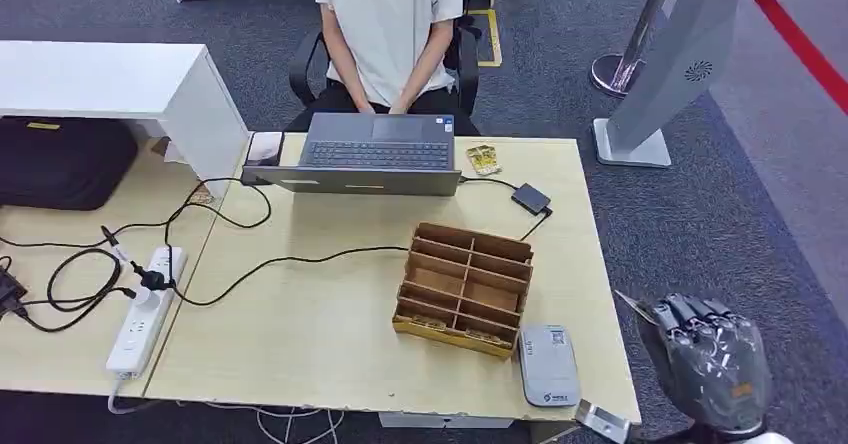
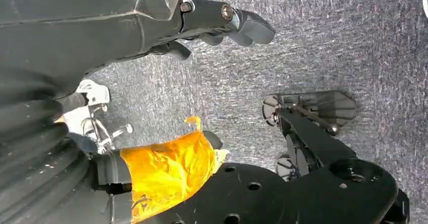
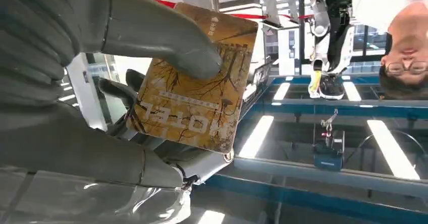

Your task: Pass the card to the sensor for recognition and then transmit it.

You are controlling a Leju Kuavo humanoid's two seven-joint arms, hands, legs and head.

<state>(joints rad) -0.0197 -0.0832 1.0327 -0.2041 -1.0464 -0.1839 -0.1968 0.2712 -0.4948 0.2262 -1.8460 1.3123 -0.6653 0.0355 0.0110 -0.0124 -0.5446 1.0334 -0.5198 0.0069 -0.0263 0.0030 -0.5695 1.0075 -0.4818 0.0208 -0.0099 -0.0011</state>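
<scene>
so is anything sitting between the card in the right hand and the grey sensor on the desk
Nothing visible blocks it. The right hand holds the card off the desk's right edge, and the grey sensor lies flat near that corner with bare desk around it. The wooden organizer stands just left of the sensor, off that path.

Ahead of the right hand's [image 1: 708, 359] fingers [image 1: 690, 310], bare tabletop [image 1: 320, 334] reaches the grey sensor [image 1: 548, 366]; the cardboard organizer [image 1: 465, 289] stands just beyond, blocking farther travel.
</scene>
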